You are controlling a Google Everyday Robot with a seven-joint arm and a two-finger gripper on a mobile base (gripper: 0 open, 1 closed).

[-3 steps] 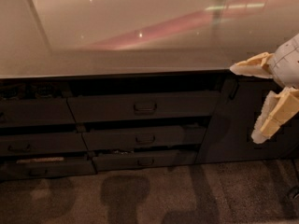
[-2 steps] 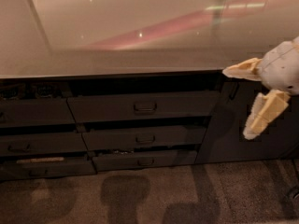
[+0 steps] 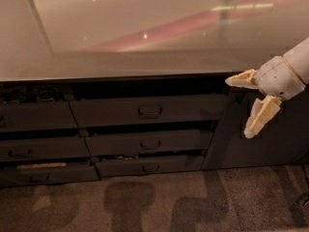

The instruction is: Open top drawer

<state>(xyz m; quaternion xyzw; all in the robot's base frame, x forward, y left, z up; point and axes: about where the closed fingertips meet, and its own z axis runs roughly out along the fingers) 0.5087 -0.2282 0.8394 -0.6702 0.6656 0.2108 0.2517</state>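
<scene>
My gripper: at the right of the scene, in front of the tall cabinet door and just below the edge of the counter; the two fingers are spread wide and hold nothing
Why open: I judge that I hold them apart so that they can go around the loop handle when I arrive there
Top drawer: to the left of my gripper, at about the height of the gap between my fingers; its front looks shut, not yet pulled
Handle: in the centre of that front, well apart from my fingertips, to their left; no contact
Lower drawers: below and to the left of my gripper; not my target
Difference from one second ago: my gripper has come to the left, nearer to the handle; the fingers are spread about as before; the drawers have not moved
</scene>
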